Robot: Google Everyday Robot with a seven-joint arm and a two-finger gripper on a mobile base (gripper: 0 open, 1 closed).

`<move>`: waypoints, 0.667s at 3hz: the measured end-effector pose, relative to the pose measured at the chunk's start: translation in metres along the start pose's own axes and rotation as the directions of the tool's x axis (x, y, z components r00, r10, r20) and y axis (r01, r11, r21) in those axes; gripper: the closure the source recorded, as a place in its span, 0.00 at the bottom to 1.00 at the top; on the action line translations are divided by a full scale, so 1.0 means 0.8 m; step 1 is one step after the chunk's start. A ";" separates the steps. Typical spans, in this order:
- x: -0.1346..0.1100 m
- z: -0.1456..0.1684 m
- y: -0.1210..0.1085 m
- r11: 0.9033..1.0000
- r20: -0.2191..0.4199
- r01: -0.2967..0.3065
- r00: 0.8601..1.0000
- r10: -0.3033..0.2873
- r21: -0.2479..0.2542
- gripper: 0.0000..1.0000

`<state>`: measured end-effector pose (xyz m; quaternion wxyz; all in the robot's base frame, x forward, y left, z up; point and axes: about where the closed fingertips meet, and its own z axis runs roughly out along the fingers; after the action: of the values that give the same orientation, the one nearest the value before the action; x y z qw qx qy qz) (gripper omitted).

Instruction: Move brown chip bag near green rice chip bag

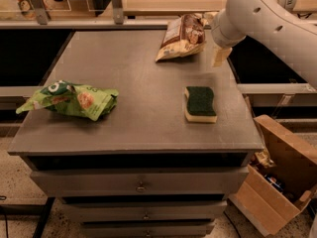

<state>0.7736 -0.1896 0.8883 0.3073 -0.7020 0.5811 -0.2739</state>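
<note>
The brown chip bag, brown and cream-yellow, is at the far right of the grey table. Its right end is raised and its lower left corner is near the tabletop. My gripper is at that raised end and open, mostly hidden behind the white wrist. The green rice chip bag, wrinkly lime green with a dark round logo, lies flat near the table's left edge, far from the brown bag.
A yellow sponge with a green top lies on the right half of the table, between the brown bag and the front edge. An open cardboard box stands on the floor to the right. A rail and shelf run behind the table.
</note>
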 end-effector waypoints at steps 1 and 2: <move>-0.002 0.006 0.006 1.000 0.009 0.006 1.000 -0.006 -0.013 0.00; -0.008 0.015 0.006 1.000 0.023 0.004 1.000 -0.004 -0.013 0.18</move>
<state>0.7779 -0.1824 0.8767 0.3090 -0.7083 0.5778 -0.2626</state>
